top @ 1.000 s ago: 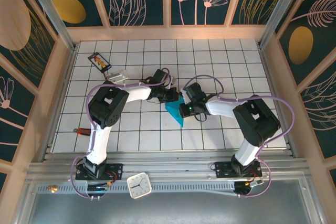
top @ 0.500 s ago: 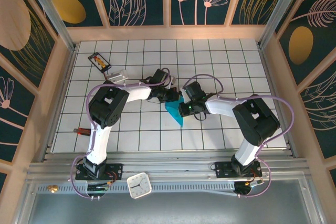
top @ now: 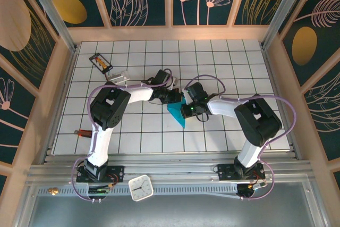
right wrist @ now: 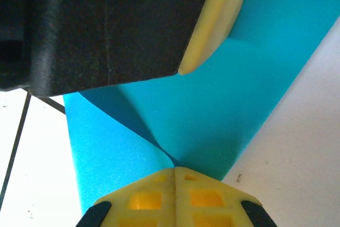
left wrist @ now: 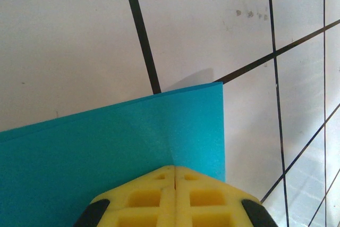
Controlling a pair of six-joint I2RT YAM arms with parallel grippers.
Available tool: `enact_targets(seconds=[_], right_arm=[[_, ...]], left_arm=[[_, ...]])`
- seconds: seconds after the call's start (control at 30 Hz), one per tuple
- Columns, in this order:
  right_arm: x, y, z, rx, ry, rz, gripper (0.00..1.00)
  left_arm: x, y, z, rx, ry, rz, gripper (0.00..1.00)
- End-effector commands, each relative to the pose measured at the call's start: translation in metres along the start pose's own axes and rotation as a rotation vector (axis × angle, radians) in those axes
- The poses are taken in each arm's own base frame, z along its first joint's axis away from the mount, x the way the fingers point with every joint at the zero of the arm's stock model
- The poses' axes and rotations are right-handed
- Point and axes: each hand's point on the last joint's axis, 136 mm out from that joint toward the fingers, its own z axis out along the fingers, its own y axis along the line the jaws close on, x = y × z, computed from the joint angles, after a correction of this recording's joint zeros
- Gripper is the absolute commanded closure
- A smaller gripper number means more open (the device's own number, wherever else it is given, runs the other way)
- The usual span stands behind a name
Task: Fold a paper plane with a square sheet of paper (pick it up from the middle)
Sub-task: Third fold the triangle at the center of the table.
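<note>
Currently, both grippers meet over the middle of the tiled table (top: 228, 62), tips close to each other.

Left gripper (left wrist: 174, 176): its 2 fingers are pressed together. The square sheet of paper (left wrist: 106, 142) runs into the seam between them, so I judge it pinched on the sheet.

Right gripper (right wrist: 175, 176): likewise closed. A fold of the teal sheet converges at its fingertips, and I judge it clamped on the same sheet. Ahead of these fingers, a yellow pad (right wrist: 218, 19) of the left gripper sits just above the paper.

Location of the sheet: it spreads back toward me from the left fingertips, with 1 free corner nearer to me and to the right of them, low over the tiles. I see a partly folded sheet, not a finished plane.

Risks, as I assess them:
1. Tearing. There are 2 grips close together on thin paper, so any pull apart or opposing twist loads the short span between the fingers.
2. Slipping. Each pinch takes little material, and a sideways drag could free the sheet and lose the crease.
3. Contact. The left pad is near the right fingers, so a small inward move could knock them together.
4. Crooked fold. The free corner is unsupported and may drift off line.
</note>
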Motion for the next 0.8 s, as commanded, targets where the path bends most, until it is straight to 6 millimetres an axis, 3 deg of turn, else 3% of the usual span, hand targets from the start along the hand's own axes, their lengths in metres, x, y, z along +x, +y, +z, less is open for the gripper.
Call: enact_targets(seconds=[0.0, 0.77], right_arm=[[-0.001, -0.005, 0.006, 0.011, 0.014, 0.000, 1.00], [-0.012, 0.002, 0.002, -0.037, -0.010, 0.003, 1.00]], left_arm=[[0.037, 0.047, 0.019, -0.132, 0.115, -0.060, 1.00], [0.038, 0.047, 0.020, -0.133, 0.122, -0.057, 1.00]])
